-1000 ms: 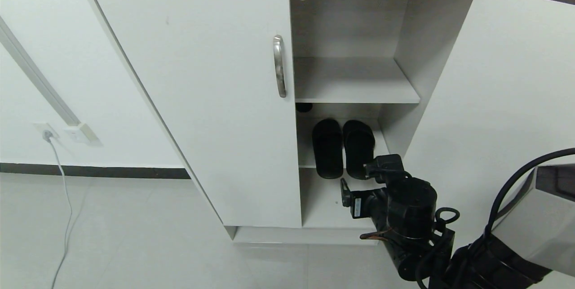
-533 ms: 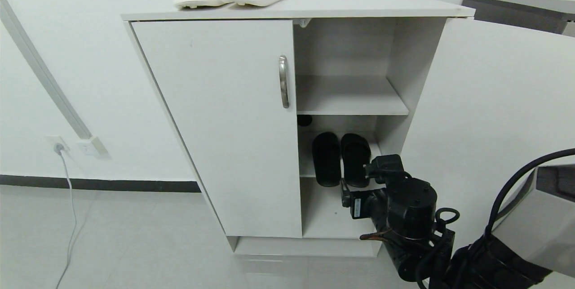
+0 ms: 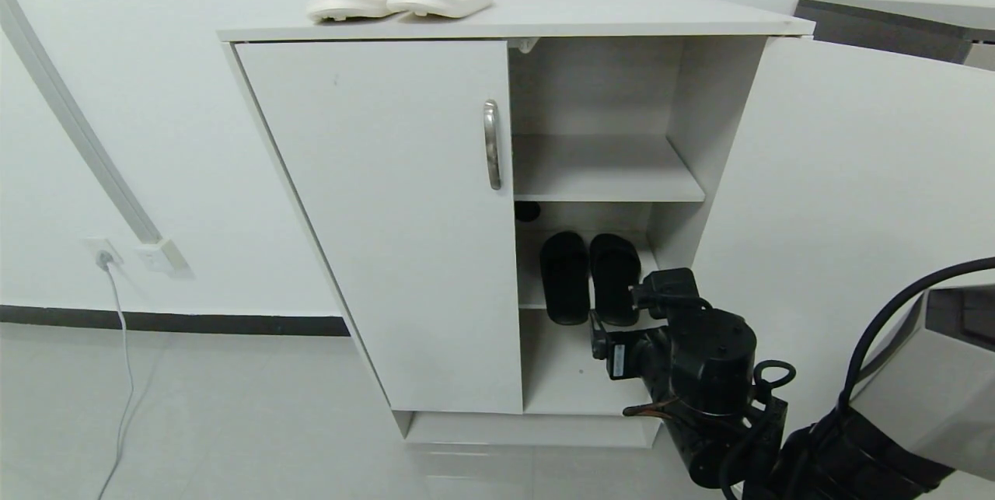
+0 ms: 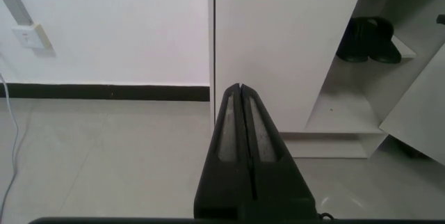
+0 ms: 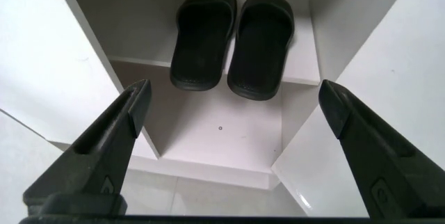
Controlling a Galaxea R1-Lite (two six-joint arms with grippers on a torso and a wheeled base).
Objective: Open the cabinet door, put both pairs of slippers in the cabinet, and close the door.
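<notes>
Black right gripper (image 5: 234, 90) jaws wide, empty, left gripper (image 4: 240, 93) jaws pressed together

- The head camera looks down at the whole cabinet (image 3: 373, 212).
- The left wrist camera sits low and farther back.
- The right wrist camera is close to the black slippers (image 5: 233, 40), which all views share.

left jaws pressed together, right jaws wide apart.
</notes>
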